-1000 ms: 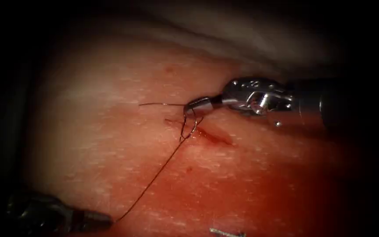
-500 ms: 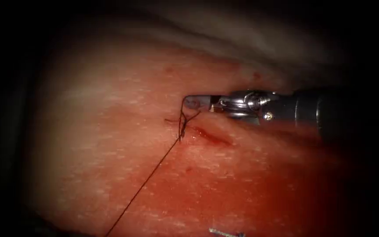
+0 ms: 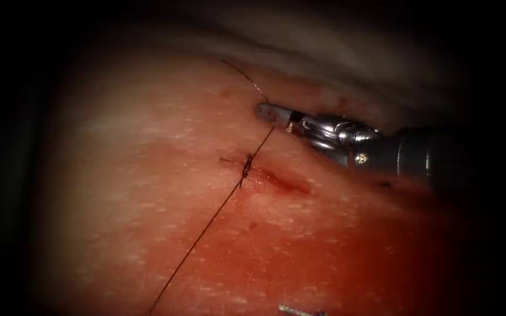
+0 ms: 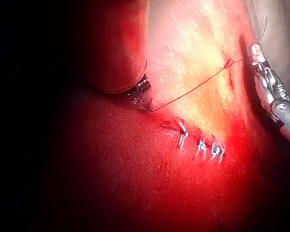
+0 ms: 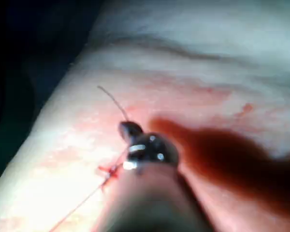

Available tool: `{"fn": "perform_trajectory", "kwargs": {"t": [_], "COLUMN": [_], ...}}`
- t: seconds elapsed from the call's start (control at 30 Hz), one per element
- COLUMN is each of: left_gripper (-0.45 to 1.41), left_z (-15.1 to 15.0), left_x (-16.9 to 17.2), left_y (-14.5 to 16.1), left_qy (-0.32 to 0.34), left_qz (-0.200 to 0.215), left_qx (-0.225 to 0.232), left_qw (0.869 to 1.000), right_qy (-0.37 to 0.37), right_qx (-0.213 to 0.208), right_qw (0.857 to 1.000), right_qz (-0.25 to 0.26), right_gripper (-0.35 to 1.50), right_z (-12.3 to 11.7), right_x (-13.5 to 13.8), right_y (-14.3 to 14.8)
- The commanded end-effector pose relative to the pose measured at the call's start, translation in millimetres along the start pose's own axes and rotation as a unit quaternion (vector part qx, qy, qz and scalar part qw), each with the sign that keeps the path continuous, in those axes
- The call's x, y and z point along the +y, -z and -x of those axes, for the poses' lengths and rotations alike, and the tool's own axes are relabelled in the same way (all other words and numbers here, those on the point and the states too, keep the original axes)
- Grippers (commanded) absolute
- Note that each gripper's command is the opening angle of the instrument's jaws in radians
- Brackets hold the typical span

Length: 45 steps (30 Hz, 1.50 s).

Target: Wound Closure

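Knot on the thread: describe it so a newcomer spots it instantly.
Find the dark red cut in the tissue. At its left end, one thread runs diagonally up to the right gripper. The knot is the small dark tangle on that otherwise thin line.

This is a surgical training bench in a lab, not an operating room. A slab of tissue (image 3: 147, 175) lies under a hard spotlight with darkness all around it, pale fatty skin on the far side and red fluid (image 3: 335, 257) soaking the near side. A short cut (image 3: 279, 181) is being stitched with dark thread (image 3: 206, 228), knotted at the cut's left end. A slim metal wristed tool (image 3: 265, 111) on a long shaft reaches in from the right, the right arm's tool. Pale tied stitches (image 4: 203, 145) sit in a row across the red surface nearby, as practice leaves them.
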Motion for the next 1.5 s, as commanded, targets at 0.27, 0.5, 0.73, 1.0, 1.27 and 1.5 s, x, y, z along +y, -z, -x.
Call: {"fn": "perform_trajectory", "kwargs": {"t": [0.27, 0.5, 0.73, 1.0, 1.27, 1.5], "left_gripper": [-0.35, -0.35, -0.35, -0.35, -0.35, -0.35], "left_z": [-1.3, -1.7, -1.5, -2.0, -6.4, -7.3], "left_x": [2.0, 3.3, 3.8, 3.2, -7.7, -18.7], "left_y": [0.0, 0.3, 0.4, 1.2, 5.0, 7.9], "left_qy": [0.0, -0.003, -0.006, -0.004, -0.008, -0.013], "left_qz": [0.007, 0.007, 0.007, 0.011, -0.033, -0.081], "left_qx": [0.005, 0.005, 0.005, 0.008, 0.018, 0.012], "left_qw": [1.0, 1.0, 1.0, 1.0, 0.999, 0.997], "right_qy": [0.023, 0.034, 0.033, 0.03, 0.251, 0.384], "right_qx": [-0.002, -0.016, -0.014, -0.007, 0.024, 0.047], "right_qw": [1.0, 0.999, 0.999, 0.999, 0.959, 0.921], "right_qz": [0.006, 0.019, 0.022, 0.012, -0.129, -0.052], "right_gripper": [-0.35, -0.35, -0.35, -0.35, 1.23, 1.41], "right_z": [0.0, -0.2, -1.1, -1.1, -2.5, -6.6], "right_x": [1.0, 3.4, 3.3, 3.0, -0.2, 0.7], "right_y": [-1.8, -3.6, -2.9, -2.6, -0.1, 4.3]}}
